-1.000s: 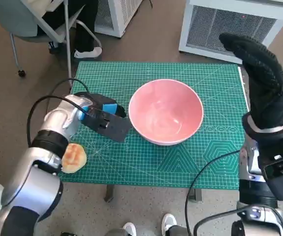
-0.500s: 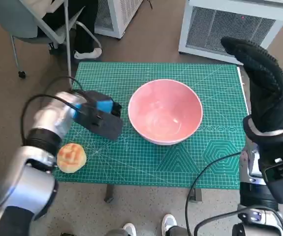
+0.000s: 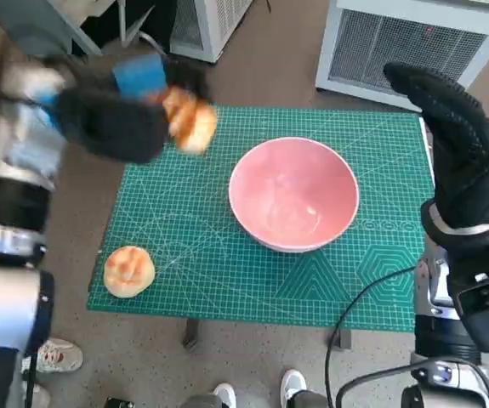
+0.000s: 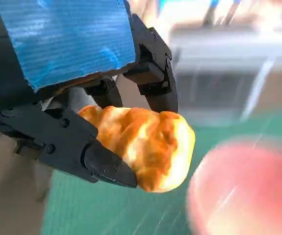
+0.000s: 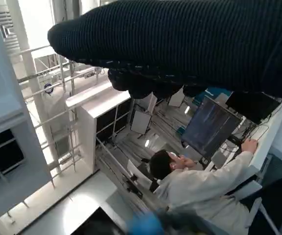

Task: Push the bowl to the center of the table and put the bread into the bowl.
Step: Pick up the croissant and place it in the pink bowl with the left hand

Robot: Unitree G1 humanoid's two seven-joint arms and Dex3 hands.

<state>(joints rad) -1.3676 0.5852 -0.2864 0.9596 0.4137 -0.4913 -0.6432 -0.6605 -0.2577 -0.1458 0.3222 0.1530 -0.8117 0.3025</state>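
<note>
**Bread held aloft, bowl waiting near the middle of the bench**

Nearest the robot, a second round bread roll (image 3: 128, 271) is seen lying on the green cutting mat (image 3: 227, 280) at the near left corner of the bench, untouched and well apart from everything else. Beyond it, near the middle of the mat, the pink bowl (image 3: 293, 192) stands upright and holds nothing. The push may therefore be judged as done or nearly so, and the step in hand is taken to be the carrying of bread to the bowl.

Further back and to the left, the left hand (image 3: 112, 115) is raised above the far left corner of the bench, blurred by motion. In the left wrist view its black fingers (image 4: 101, 164) are closed around the bread (image 4: 145, 144), which is gripped from both sides, its golden end sticking out free. The bowl appears there only as a pink blur beside the bread.

The next move is judged to call for the bread to be brought over the bowl's mouth, lowered, and let go there, not over the rim.

The right hand (image 3: 457, 140) is held upright past the right edge of the bench, holding nothing, its fingers extended. How high the bread hangs above the mat cannot be told. The right wrist view shows only the glove, a person at a desk with a monitor (image 5: 209, 129), and nothing of the task's things.
</note>
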